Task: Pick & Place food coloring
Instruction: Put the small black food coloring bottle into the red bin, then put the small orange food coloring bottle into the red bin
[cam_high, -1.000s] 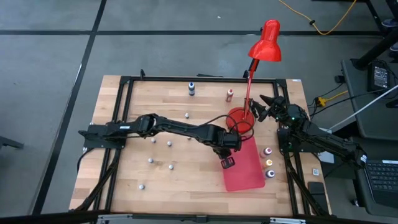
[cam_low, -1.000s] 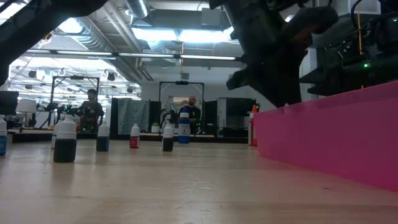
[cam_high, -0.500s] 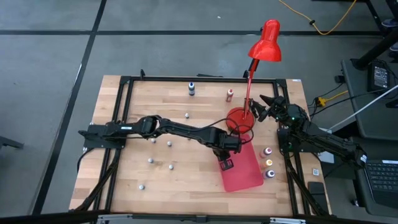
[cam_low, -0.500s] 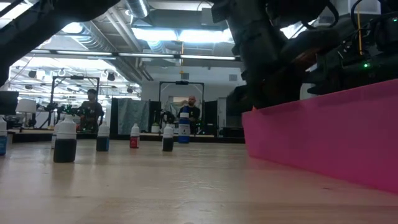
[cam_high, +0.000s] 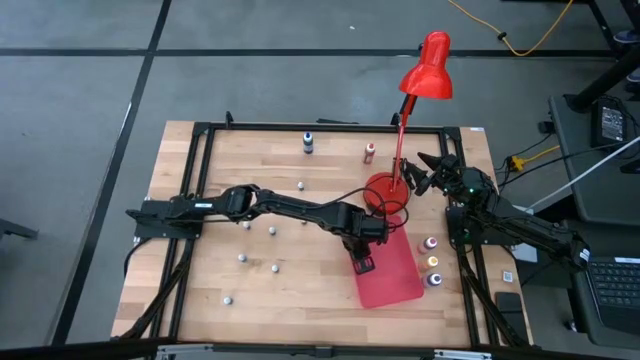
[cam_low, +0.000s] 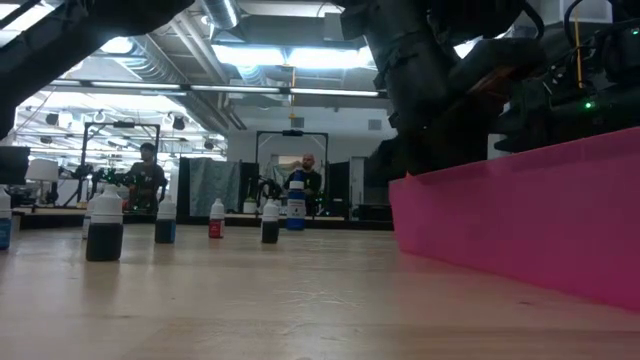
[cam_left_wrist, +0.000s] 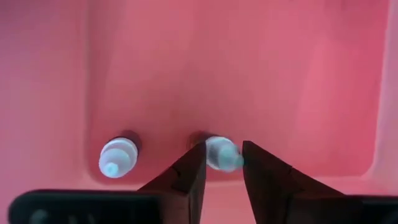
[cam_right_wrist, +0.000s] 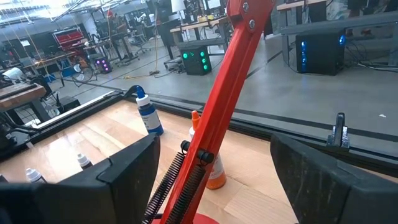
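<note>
A pale wooden table (cam_high: 260, 290) framed in black rails stands on a grey floor, and beyond it the low view shows a lit workshop with two people standing far back. The left arm reaches across the table, and its left gripper (cam_high: 364, 263) hangs over the near end of the red tray (cam_high: 395, 275). In the left wrist view the two dark fingers (cam_left_wrist: 186, 177) stand a little apart with a small pale-capped bottle (cam_left_wrist: 222, 153) upright between their tips; whether they press on it cannot be told. A second pale-capped bottle (cam_left_wrist: 117, 156) stands in the tray just beside that gripper, clear of the fingers. Three more small bottles (cam_high: 432, 261) sit in a line past the far edge of the tray from the left gripper. Many whitish bottles (cam_high: 272, 231) are scattered on the wood behind the gripper, along its own arm. A blue bottle (cam_high: 308, 144) and an orange-red bottle (cam_high: 370, 150) stand well apart from it by the far rail. The right gripper (cam_high: 428, 170) waits beside the red desk lamp (cam_high: 424, 72), its fingers spread wide and empty on either side of the lamp's stem in the right wrist view.
</note>
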